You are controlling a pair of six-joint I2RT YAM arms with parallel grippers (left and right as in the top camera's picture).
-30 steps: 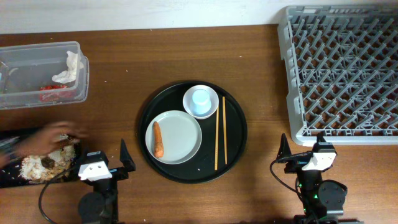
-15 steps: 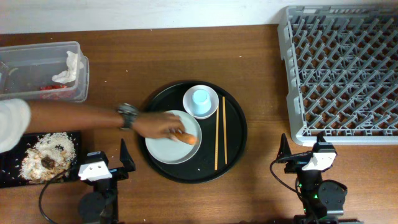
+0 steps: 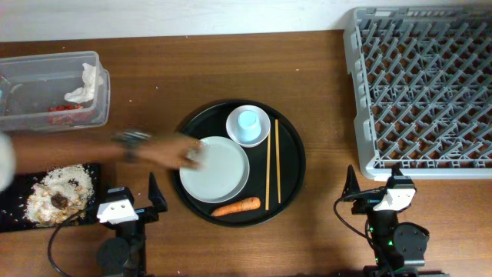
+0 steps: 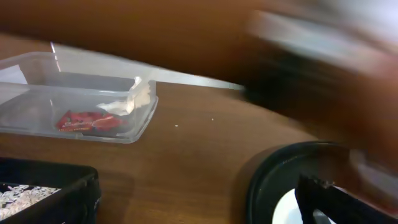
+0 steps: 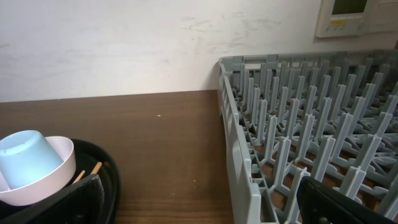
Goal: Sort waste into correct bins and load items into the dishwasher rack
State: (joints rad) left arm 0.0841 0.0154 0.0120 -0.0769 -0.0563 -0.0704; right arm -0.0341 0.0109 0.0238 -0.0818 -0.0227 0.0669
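Note:
The orange carrot [image 3: 236,207] lies on the round black tray [image 3: 292,165], in front of the white plate [image 3: 219,171]. The light blue cup [image 3: 247,123] sits in the small white bowl [image 3: 260,135], with the chopsticks [image 3: 272,173] beside them. The clear tub [image 3: 31,92] holds the napkin [image 3: 86,83] and the red wrapper [image 3: 61,111]. The shallow black tray [image 3: 15,219] holds rice [image 3: 65,183] and a dark lump [image 3: 58,201]. The grey rack [image 3: 423,85] stands at the right. My left gripper [image 3: 129,196] and right gripper [image 3: 377,188] are open, empty and raised above the table at the front edge.
A person's blurred hand and forearm [image 3: 150,148] reach across from the left to the plate's left edge. They also smear across the top of the left wrist view [image 4: 311,62]. The right wrist view shows the rack's near wall [image 5: 239,155] and the bowl [image 5: 50,177].
The person's hand went from the black tray to the plate and moved the carrot off the plate onto the round tray's front. It is now drawing back left. Neither arm moved.

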